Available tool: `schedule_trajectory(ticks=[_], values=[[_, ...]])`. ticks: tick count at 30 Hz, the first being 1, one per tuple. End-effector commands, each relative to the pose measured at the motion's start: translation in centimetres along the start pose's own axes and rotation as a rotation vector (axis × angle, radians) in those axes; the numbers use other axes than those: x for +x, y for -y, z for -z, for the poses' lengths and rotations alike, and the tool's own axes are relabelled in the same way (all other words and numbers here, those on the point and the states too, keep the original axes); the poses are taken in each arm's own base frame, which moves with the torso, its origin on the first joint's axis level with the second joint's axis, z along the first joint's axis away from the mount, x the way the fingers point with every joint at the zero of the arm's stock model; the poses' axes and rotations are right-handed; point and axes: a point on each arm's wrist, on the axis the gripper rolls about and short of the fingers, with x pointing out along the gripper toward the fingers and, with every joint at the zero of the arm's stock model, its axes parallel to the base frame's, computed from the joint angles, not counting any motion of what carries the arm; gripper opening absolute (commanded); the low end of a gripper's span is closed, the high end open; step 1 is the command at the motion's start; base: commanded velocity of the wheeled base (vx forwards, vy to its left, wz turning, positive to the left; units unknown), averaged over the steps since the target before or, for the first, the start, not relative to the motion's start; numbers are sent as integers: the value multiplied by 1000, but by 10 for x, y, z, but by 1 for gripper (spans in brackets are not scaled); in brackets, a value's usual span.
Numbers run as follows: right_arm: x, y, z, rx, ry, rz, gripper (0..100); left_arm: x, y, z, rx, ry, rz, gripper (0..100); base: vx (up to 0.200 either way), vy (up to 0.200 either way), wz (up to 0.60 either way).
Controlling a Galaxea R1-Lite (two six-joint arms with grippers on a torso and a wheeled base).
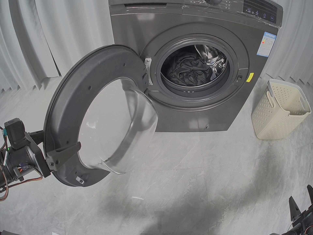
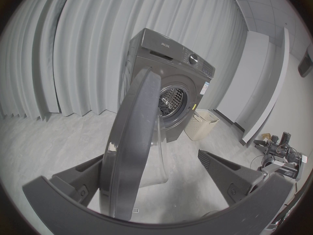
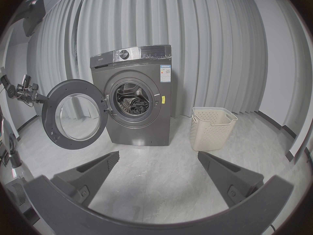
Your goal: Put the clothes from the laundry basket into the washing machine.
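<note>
Noted dark clothes (image 1: 189, 70) bundled low inside the washing machine (image 1: 182, 121) drum.
Found door (image 1: 84, 82) swung wide toward the robot's left, glass bowl facing outward; recorded cream laundry basket (image 1: 274, 118) upright on the floor just right of the machine, mouth up. Saw left gripper (image 2: 150, 155) at the door's lower outer rim, fingers spread wide astride the edge, unclenched. Logged right gripper (image 3: 158, 154) low, aimed at the machine, released.

Pleated pale curtain (image 1: 65, 26) runs from 10 to 2 o'clock, down to the grey marbled floor (image 1: 195, 180). White wall panel (image 3: 277, 66) at about 3 o'clock, with a dark skirting (image 3: 277, 124) at its foot.
</note>
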Motion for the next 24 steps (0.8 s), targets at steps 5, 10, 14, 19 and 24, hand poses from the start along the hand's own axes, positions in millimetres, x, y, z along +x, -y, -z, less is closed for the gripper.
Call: schedule_trajectory(ticks=[5, 10, 14, 19, 24], values=[[0, 0, 4, 0, -3, 0, 100, -2, 26, 3, 1, -3, 186, 100, 0, 0, 0], [0, 0, 4, 0, -2, 0, 100, -23, 48, 8, -51, 8, 358, 100, 0, 0, 0], [0, 0, 4, 0, -2, 0, 100, -24, 44, 14, -61, -8, 311, 100, 0, 0, 0], [0, 0, 4, 0, -2, 0, 100, -22, 36, 13, -67, 3, 233, 100, 0, 0, 0], [0, 0, 4, 0, -2, 0, 100, -9, 23, 14, -80, -26, 123, 100, 0, 0, 0]])
